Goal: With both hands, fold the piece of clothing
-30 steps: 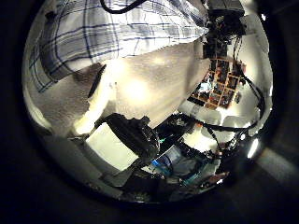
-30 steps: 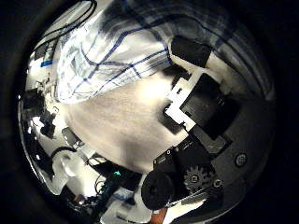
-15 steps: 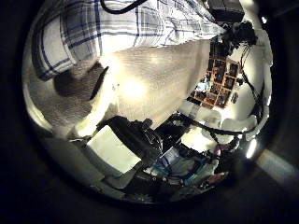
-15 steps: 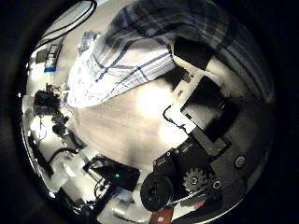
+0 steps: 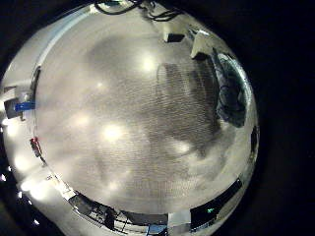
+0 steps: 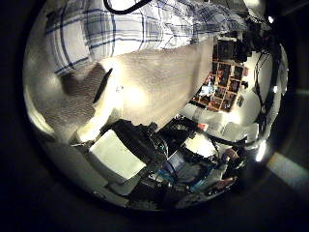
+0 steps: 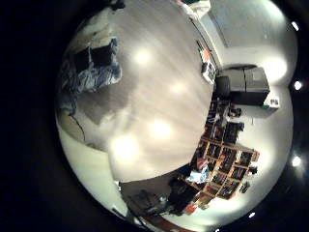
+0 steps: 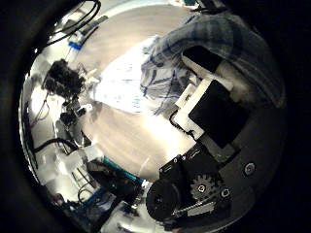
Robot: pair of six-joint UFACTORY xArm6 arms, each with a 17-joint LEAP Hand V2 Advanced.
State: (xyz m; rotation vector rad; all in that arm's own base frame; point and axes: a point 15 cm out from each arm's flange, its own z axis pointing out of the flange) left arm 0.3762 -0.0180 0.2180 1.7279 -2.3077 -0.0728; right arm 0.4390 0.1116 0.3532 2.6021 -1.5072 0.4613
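The blue-and-white plaid cloth garment lies on the pale wooden tabletop, its edge now bunched and raised at the right hand, whose fingers curl round the cloth. In the left thumb-side view the garment has pulled further from the left hand; its finger reaches out straight, holding nothing.

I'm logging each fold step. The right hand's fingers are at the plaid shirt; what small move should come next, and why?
Probably carry the edge across. The right hand's fingers look curled onto the bunched shirt above the table, while the left hand is beside the shirt but shows no grip, so it should likely close first.
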